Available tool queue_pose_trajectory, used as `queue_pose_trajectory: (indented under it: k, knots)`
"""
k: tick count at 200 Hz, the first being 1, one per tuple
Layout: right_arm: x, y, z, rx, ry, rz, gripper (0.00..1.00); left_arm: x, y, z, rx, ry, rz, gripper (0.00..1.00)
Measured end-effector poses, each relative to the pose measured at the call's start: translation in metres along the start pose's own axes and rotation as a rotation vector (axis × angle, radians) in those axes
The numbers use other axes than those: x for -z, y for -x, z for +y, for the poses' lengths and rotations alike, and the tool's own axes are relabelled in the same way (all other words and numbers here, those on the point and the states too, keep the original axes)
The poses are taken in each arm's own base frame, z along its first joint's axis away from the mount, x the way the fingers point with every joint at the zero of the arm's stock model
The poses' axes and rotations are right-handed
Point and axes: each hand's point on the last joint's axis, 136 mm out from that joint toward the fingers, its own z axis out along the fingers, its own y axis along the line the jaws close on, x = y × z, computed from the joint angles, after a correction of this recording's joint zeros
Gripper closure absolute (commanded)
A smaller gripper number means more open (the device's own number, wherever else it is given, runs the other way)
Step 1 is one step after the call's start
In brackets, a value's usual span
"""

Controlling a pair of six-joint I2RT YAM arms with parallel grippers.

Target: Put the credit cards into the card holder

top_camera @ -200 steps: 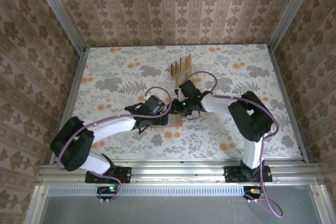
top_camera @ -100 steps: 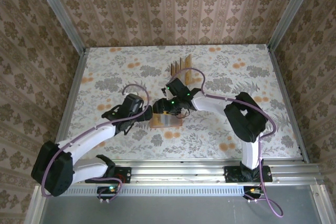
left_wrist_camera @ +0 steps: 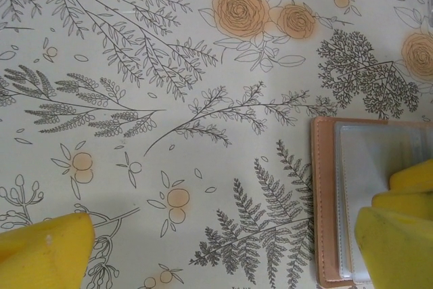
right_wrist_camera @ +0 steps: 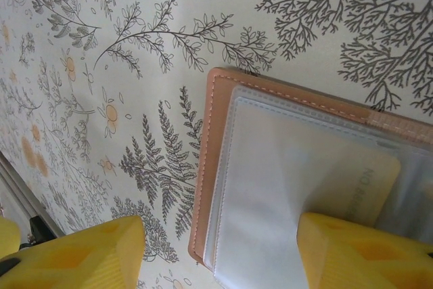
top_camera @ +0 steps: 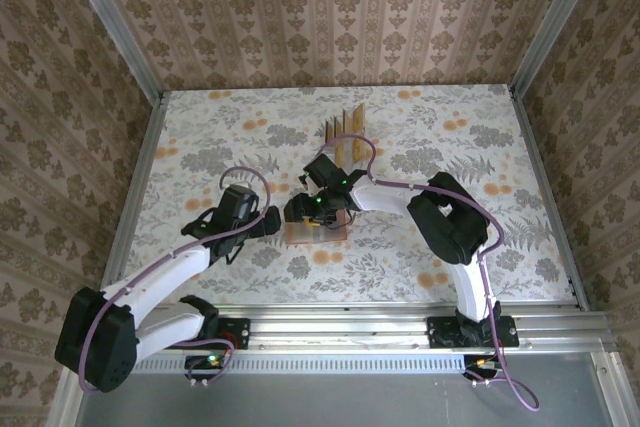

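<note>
Change: left gripper has drawn back toward the left edge, off the card holder; right gripper has shifted over it.
Left jaws: spread wide, holding nothing; one yellow finger overlaps the holder's edge in the wrist view, contact unclear.
Right jaws: part open, empty, straddling a stitched edge; one finger lies over a clear pocket with a credit card inside.
Holder: open and flat, mid-bench.
Spare: credit cards upright toward the far edge.
Bench: floral cover, patterned walls around.
</note>
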Motion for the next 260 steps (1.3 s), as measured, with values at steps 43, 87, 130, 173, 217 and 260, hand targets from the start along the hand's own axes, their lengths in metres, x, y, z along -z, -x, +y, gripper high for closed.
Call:
queue_pose_trajectory:
  k: [43,87,130,173,217,260]
  knots:
    - [0.008,0.007,0.007,0.0,-0.008,-0.001,0.36,-0.007,-0.004,-0.004,-0.009,-0.016,0.025,0.0]
    - [0.069,0.055,0.018,0.026,-0.019,-0.119,0.36,-0.019,-0.013,-0.006,-0.026,-0.011,0.084,0.0]
    - [0.161,0.123,0.006,0.068,-0.154,-0.339,0.41,-0.03,-0.003,-0.018,-0.041,-0.019,0.092,0.0]
    - [0.184,0.151,-0.015,0.138,-0.369,-0.369,0.53,-0.039,-0.003,-0.027,-0.066,-0.021,0.108,0.0]
    - [0.144,0.155,-0.06,0.146,-0.537,-0.248,0.55,-0.041,-0.005,-0.025,-0.081,-0.006,0.117,0.0]
    - [0.121,0.145,-0.088,0.136,-0.615,-0.151,0.54,-0.041,0.0,-0.027,-0.08,-0.007,0.106,0.0]
